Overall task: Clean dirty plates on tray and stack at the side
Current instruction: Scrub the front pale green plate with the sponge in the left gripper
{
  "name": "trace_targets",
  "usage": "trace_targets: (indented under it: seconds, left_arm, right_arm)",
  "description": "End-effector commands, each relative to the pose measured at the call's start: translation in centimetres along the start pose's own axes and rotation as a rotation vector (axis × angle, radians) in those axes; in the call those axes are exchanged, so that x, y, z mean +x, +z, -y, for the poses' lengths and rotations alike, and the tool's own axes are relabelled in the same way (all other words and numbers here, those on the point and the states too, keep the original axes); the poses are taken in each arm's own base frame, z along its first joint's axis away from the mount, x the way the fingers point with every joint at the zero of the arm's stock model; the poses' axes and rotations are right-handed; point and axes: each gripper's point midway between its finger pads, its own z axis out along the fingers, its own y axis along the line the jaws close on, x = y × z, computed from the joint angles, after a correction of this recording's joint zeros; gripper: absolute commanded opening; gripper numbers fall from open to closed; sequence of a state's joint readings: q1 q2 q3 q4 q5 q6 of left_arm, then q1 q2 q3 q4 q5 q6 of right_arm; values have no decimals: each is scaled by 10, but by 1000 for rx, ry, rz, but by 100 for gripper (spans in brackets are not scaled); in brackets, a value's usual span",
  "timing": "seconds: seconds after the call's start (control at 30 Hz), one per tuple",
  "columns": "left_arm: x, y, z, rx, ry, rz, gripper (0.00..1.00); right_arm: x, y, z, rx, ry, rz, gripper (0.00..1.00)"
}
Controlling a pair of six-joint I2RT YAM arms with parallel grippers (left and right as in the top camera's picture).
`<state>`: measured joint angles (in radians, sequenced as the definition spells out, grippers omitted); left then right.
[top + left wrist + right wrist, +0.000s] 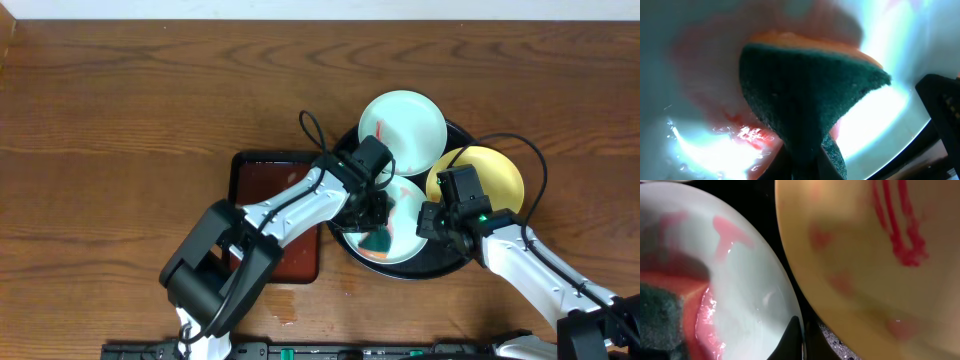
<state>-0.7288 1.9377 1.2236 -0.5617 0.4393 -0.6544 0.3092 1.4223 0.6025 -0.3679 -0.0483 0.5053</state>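
On the round black tray (420, 270) lie three plates. A mint plate (402, 128) rests on its far rim and a yellow plate (485, 172) with red smears (905, 235) on its right rim. A second mint plate (408, 210) lies in the tray's near half, wet and smeared pink. My left gripper (372, 212) is shut on a green-and-orange sponge (805, 90), which presses on this plate (670, 30). My right gripper (801, 336) is shut on the same plate's right rim (755, 280), one finger above it and one below.
A rectangular red-brown tray (262, 180) lies left of the black tray, mostly under my left arm. The yellow plate (865, 290) overlaps the tray's edge close beside my right gripper (428, 228). Bare wooden table (120, 120) surrounds both trays.
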Motion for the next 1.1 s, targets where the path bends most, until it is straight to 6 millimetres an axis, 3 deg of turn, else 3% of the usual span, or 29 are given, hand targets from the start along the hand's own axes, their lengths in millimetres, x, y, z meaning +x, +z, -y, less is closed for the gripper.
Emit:
trace_targets:
  seconds: [0.0,0.1,0.2,0.3,0.43,0.57,0.67,0.8,0.97,1.07]
  left_arm:
    - [-5,10,-41,-161,-55,13,7]
    - [-20,-5,-75,-316,-86,91,8]
    - [-32,-24,-94,-415,-116,133,7]
    - [-39,-37,-97,-449,-114,150,8]
    - [-47,-38,-90,-429,-89,176,7]
    - [-60,-33,-72,-369,-57,233,7]
    - [-61,-20,-40,-238,-19,223,8]
    - [-45,-6,13,2,15,126,8]
    - [-32,0,39,77,40,96,7]
    - [-28,2,45,83,56,94,8]
  right_arm:
    - [2,0,2,14,11,-4,1]
    - [7,0,5,26,11,-24,1]
    - [10,0,6,31,-14,-33,1]
    - [10,0,6,32,-35,-35,1]
    - [10,0,6,33,-37,-34,1]
    - [10,0,6,30,-81,-36,1]
    - [10,0,6,29,-124,-36,1]
    - [10,0,6,29,-149,-37,1]
    - [10,0,6,29,-153,-37,1]
    - [10,0,6,29,-153,-37,1]
